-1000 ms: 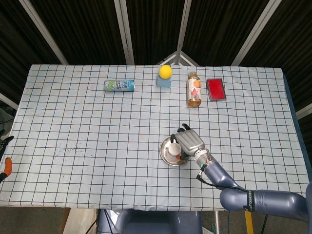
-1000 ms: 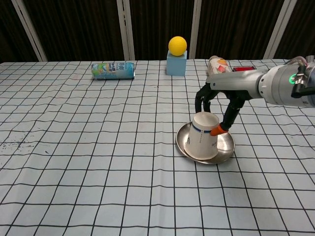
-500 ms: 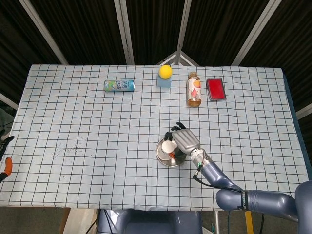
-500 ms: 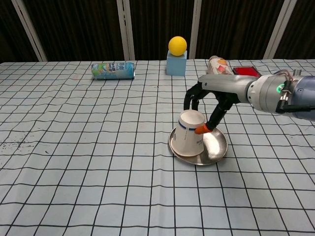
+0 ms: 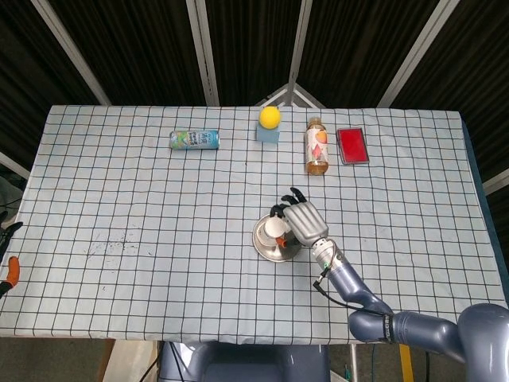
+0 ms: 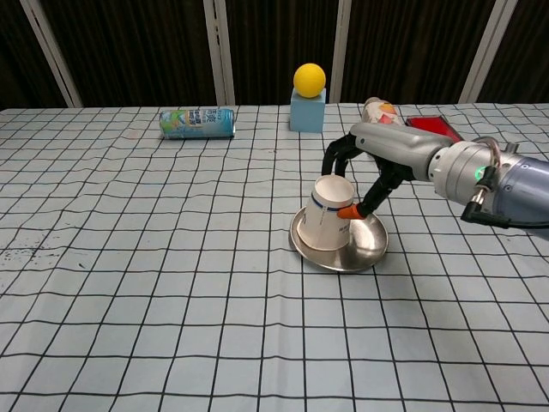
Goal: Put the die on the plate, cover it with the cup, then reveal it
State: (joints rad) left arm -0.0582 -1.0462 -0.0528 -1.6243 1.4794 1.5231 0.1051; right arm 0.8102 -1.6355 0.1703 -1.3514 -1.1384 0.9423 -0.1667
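A white paper cup (image 6: 325, 215) stands upside down and slightly tilted on the left part of a round metal plate (image 6: 361, 253). My right hand (image 6: 371, 160) reaches in from the right and grips the cup, fingers over its far side and the orange-tipped thumb on its near side. In the head view the hand (image 5: 305, 222) covers part of the cup (image 5: 275, 228) and the plate (image 5: 266, 246). No die shows in either view. My left hand appears at the left edge of the head view.
Along the far edge are a green drink can (image 6: 196, 123) lying on its side, a yellow ball (image 6: 309, 79) on a blue block (image 6: 307, 111), a juice bottle (image 5: 316, 146) and a red box (image 5: 352, 146). My left hand, with its orange-tipped thumb (image 5: 12, 270), is at the table's left side.
The plate and the cup on it have slid left and a little farther from me, together with my right hand, which has kept its grip on the cup.
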